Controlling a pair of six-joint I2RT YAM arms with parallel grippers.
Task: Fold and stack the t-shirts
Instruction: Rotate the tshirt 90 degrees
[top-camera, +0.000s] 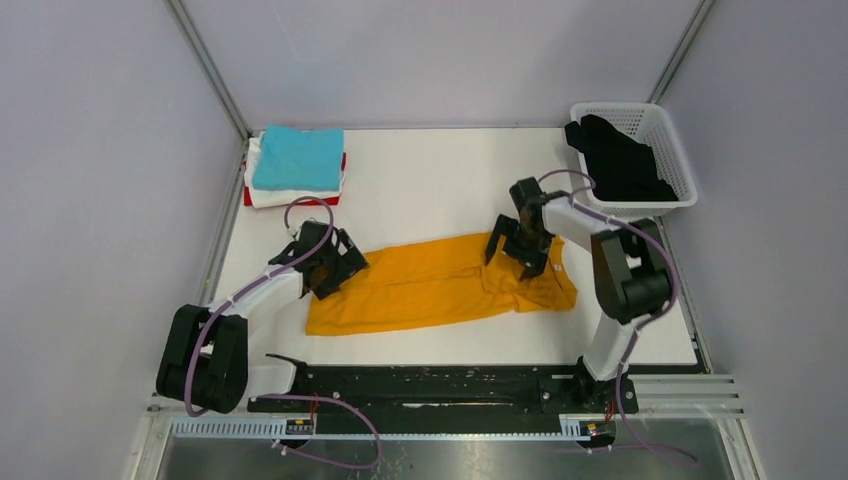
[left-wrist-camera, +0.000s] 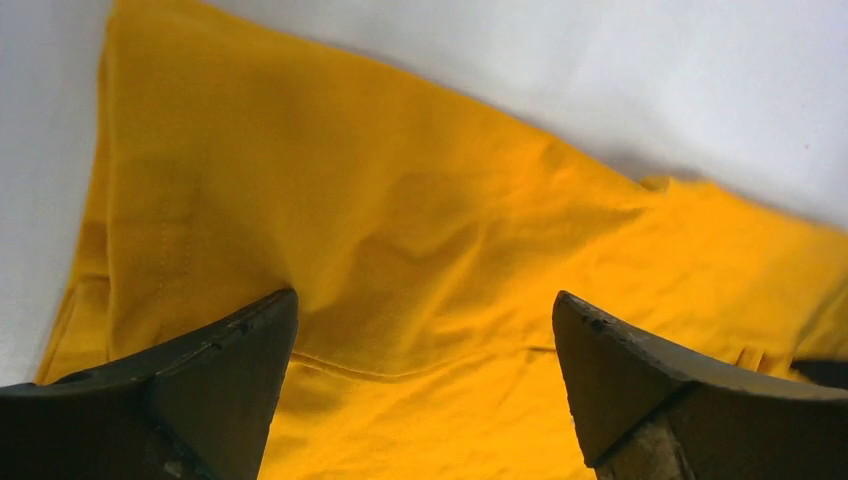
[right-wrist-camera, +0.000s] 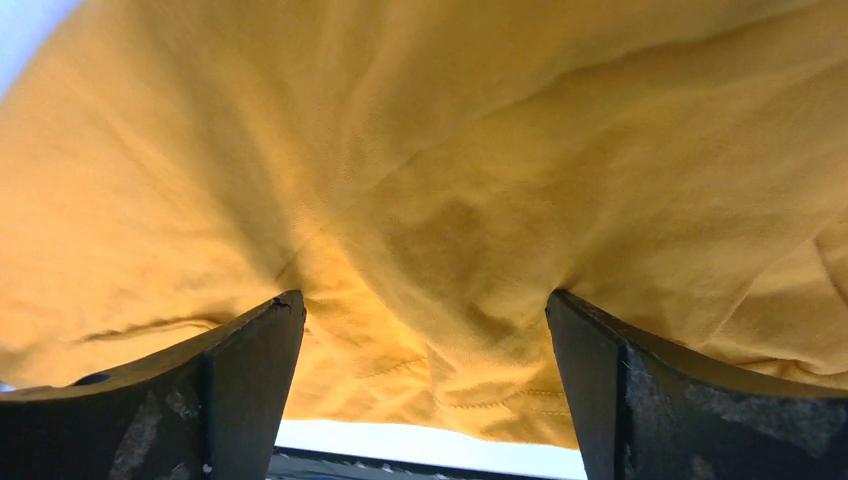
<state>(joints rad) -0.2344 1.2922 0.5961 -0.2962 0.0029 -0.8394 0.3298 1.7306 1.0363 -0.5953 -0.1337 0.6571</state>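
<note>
The shirt (top-camera: 440, 285) lies in a long strip near the worktop's (top-camera: 430, 180) front edge, light and limp, so pinch its two ends, over which your left pincer (top-camera: 338, 264) and right pincer (top-camera: 516, 255) hang wide open, holding nothing

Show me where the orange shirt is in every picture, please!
Top view: the orange shirt lies spread out mid-table, with the left tool over one end and the right tool over the other.
Left wrist view: it fills most of the picture.
Right wrist view: it fills almost the whole picture.
Shared landmark: the white table showing past the shirt's edge in all three.
</note>
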